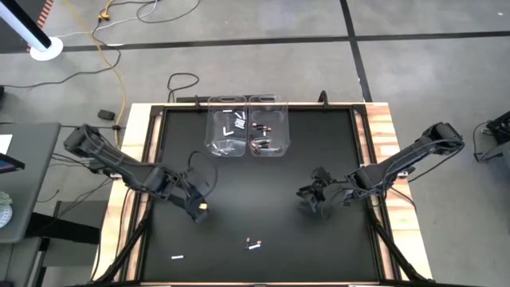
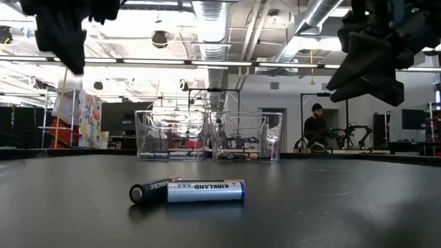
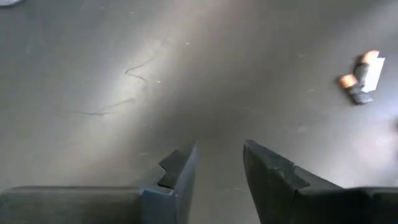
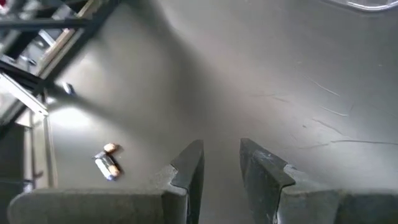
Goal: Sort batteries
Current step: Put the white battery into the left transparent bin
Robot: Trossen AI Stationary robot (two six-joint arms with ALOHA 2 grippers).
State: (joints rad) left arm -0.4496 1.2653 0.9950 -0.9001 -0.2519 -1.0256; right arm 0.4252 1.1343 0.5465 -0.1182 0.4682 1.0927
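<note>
Three batteries (image 1: 253, 242) lie together on the black table near its front edge: two dark ones and a white-and-blue one (image 2: 205, 191). Both wrist views show this group too (image 3: 362, 74) (image 4: 107, 162). A single white battery (image 1: 177, 257) rests at the near left. My left gripper (image 3: 221, 149) hovers open above the table, left of the group (image 1: 199, 211). My right gripper (image 4: 222, 144) hovers open on the right (image 1: 311, 199). Neither has anything between its fingers.
Two clear plastic bins stand side by side at the table's far middle. The left bin (image 1: 226, 147) holds white batteries and the right bin (image 1: 280, 127) holds dark ones. Bare black table lies between the bins and the loose batteries. A person sits in the room beyond (image 2: 315, 127).
</note>
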